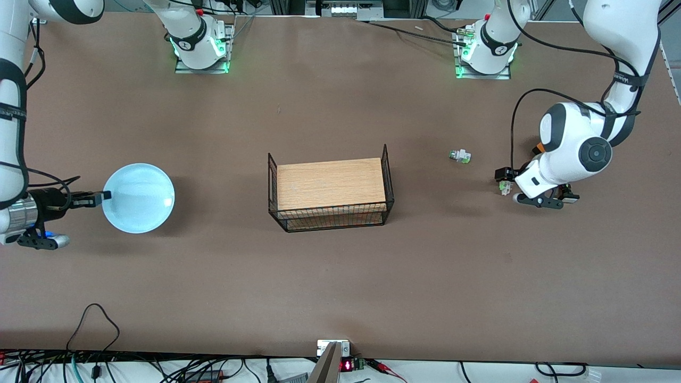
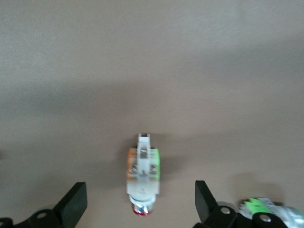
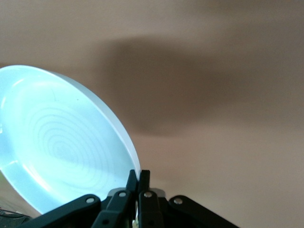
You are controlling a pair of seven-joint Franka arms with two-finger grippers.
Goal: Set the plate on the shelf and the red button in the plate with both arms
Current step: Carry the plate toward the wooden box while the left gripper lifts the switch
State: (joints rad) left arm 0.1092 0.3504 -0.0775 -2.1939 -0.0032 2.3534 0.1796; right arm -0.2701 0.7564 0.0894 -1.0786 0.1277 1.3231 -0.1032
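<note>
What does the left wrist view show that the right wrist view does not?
Only the left wrist view shows the red button lying on the table between the open fingers of the left gripper, plus a white-green part beside it. Only the right wrist view shows the plate, lifted at a tilt with its shadow on the table, the right gripper shut on its rim. Both share the bare brown table.

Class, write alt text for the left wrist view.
A red button lies on the brown table between the open left gripper's black fingers. A second green-and-white part lies beside one finger.
</note>
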